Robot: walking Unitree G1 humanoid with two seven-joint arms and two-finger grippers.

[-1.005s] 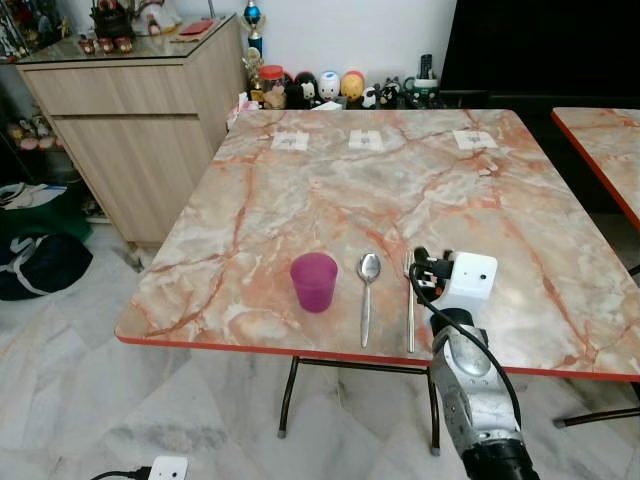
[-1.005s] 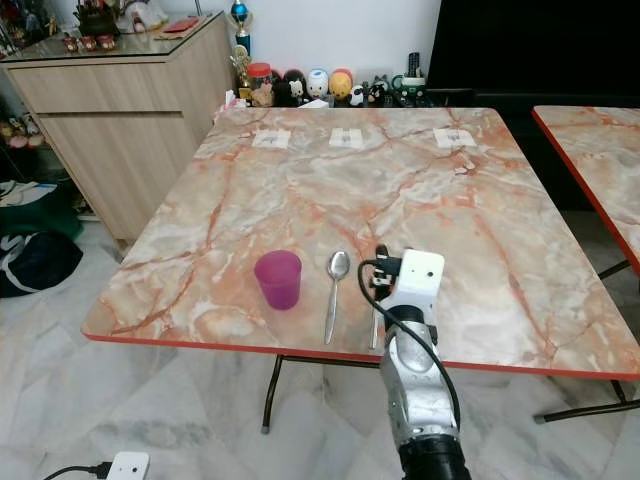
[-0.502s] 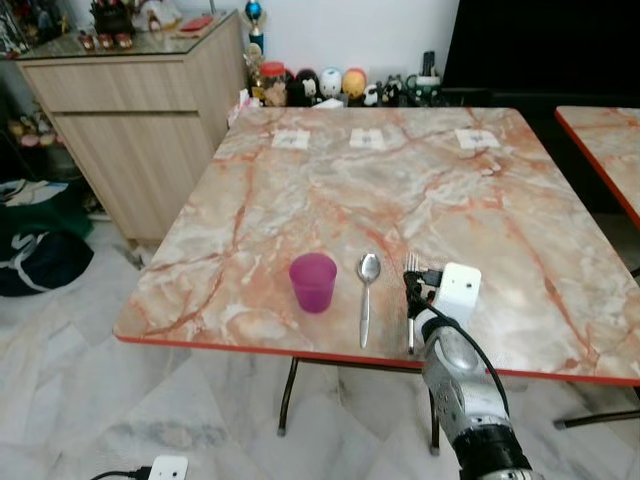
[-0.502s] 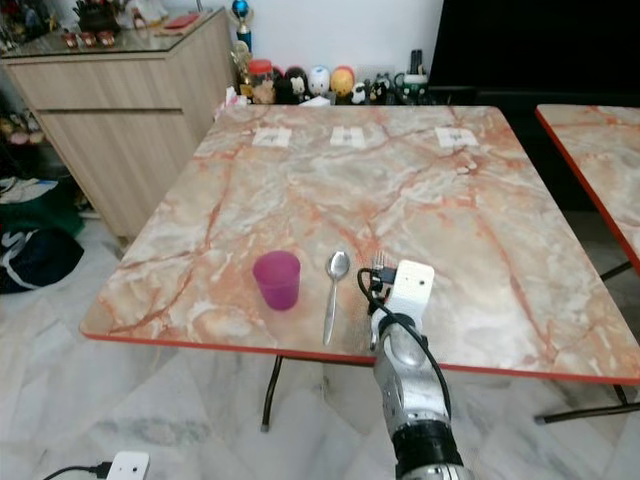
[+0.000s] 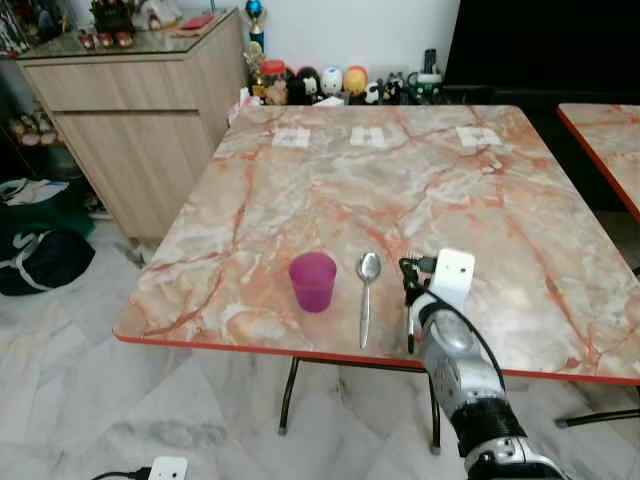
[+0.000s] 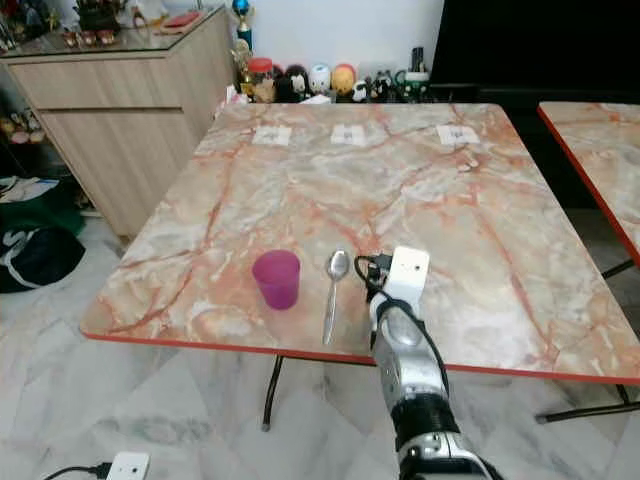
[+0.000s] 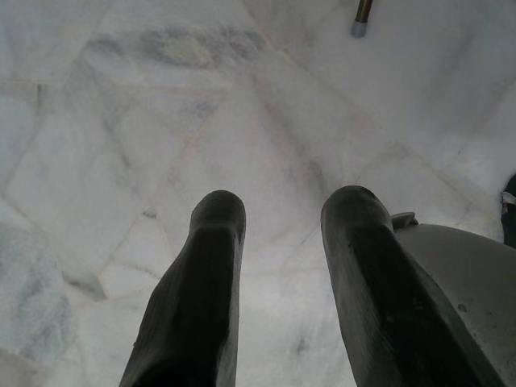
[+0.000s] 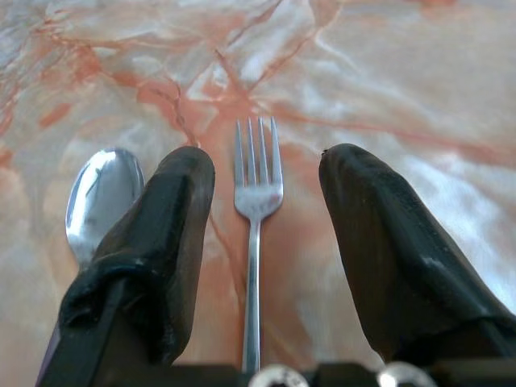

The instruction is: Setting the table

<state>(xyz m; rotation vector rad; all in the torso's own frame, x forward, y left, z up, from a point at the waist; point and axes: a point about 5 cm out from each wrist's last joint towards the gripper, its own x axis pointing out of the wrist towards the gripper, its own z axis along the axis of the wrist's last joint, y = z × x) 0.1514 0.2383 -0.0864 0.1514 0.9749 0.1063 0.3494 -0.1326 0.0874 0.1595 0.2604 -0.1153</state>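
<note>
Fork point(image 8: 255, 242) lies flat on the marble counter point(image 5: 330, 190) near its front edge, tines pointing away from the robot and handle running back toward that edge, the way a diner seated there would find it. Just beside it on the robot's left lies a spoon point(image 5: 366, 297), parallel to it, bowl at the far end, and further left stands a purple cup point(image 5: 313, 281), upright and apart from the spoon. Together the three form a row along the front edge, which reads as one place setting laid out for someone sitting at this side.

Over the fork hangs the right tool point(image 8: 260, 185), its two black fingers spread with one on each side of the fork's neck and neither touching the metal; it is released and grasps nothing. That straddling pose suits a piece set down straight, since parted fingers can lift away without dragging it askew. From the head camera the tool's black fingers and cable cover the middle of the fork.

The left tool point(image 7: 278, 242) hangs idle at the robot's side, fingers parted over the pale marble floor point(image 7: 121, 121), holding nothing.

Beyond the setting, three small paper cards point(image 5: 367, 137) lie in a row at the far side, and a wooden sideboard point(image 5: 130, 110) stands off to the left.
</note>
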